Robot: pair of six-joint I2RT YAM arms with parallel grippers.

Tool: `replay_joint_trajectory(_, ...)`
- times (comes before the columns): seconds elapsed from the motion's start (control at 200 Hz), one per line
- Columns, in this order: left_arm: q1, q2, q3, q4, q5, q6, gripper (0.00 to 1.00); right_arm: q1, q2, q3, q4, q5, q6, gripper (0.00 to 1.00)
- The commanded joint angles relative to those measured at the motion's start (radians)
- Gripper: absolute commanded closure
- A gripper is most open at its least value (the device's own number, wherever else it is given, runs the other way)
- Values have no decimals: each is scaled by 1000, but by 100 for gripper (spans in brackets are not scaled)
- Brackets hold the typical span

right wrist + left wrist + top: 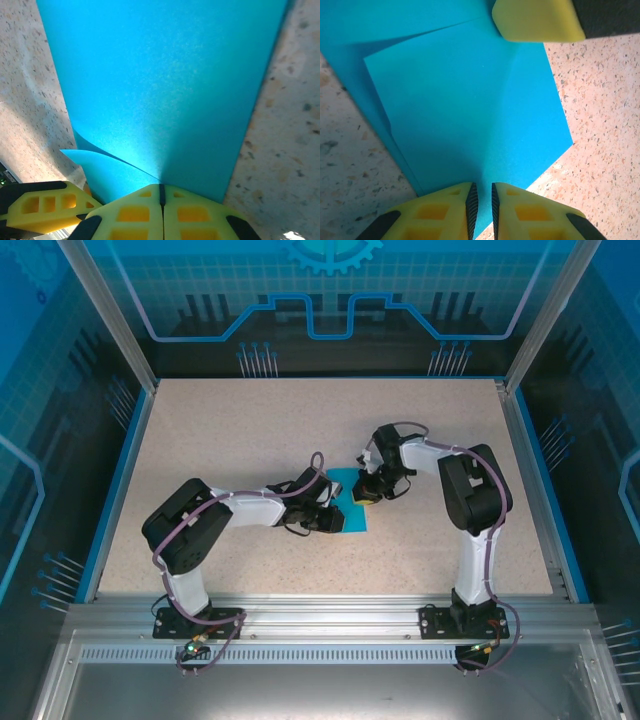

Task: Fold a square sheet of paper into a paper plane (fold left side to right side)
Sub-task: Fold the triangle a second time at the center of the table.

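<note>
Jaws of the right gripper [161,202] are pressed together on top of the square sheet of paper [160,85], probably to hold it down. The left gripper [482,210] has its jaws almost closed at the sheet's corner, likely pinning it to the table [230,430]. I count one sheet, two layers, two grippers.

Square sheet of paper [470,100]: thin, smooth, matt. Counter [250,430]: speckled, fine-grained, matt. Right end effector fingers [130,215]: dull plastic. Near rail [320,615]: brushed metal.
</note>
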State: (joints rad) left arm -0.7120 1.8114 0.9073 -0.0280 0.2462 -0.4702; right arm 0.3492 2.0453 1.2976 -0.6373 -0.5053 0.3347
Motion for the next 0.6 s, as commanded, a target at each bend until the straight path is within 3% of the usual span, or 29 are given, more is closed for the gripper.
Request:
replay_joint_trajectory(0.0,-9,44,-51,-135,-60,5,79,-32,37,20,-27,84,-32,94)
replay_joint_trajectory(0.21,-9,-4,-14,-141,-25,3,76,-35,36,12,-27,83,-34,95)
replay_joint_trajectory(0.375,-8,-45,109,-169,42,28,75,-27,35,0,-15,62,-26,95)
replay_joint_trajectory(0.595,-8,22,243,-215,70,77,75,-19,34,-1,-10,55,-20,94)
